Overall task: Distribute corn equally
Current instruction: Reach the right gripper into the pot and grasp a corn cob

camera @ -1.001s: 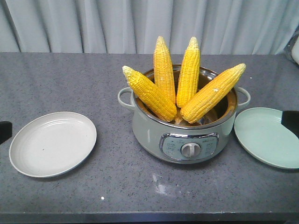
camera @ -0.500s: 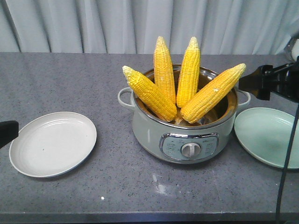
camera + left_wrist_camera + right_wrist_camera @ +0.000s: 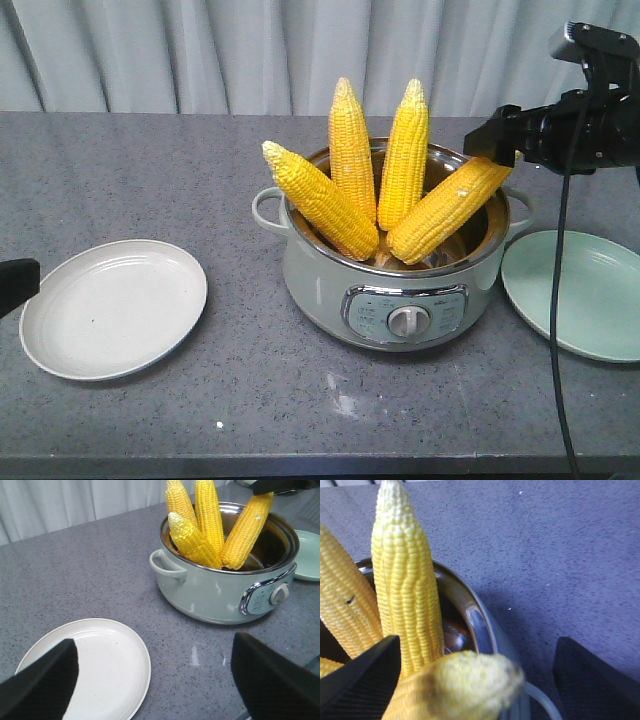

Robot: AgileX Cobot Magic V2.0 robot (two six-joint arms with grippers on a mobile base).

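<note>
Nothing is distributed yet: four bright yellow husked corn cobs [image 3: 352, 165] stand in the pale green electric pot [image 3: 320, 280], white round plate [image 3: 113, 308] and green round plate [image 3: 580, 295] unfilled, my right end effector [image 3: 477, 652] spread at the rightmost tip.

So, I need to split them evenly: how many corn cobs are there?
4 cobs, all standing in the pot: one leaning left, two upright behind, one leaning right. More could be hidden deeper inside.
</note>
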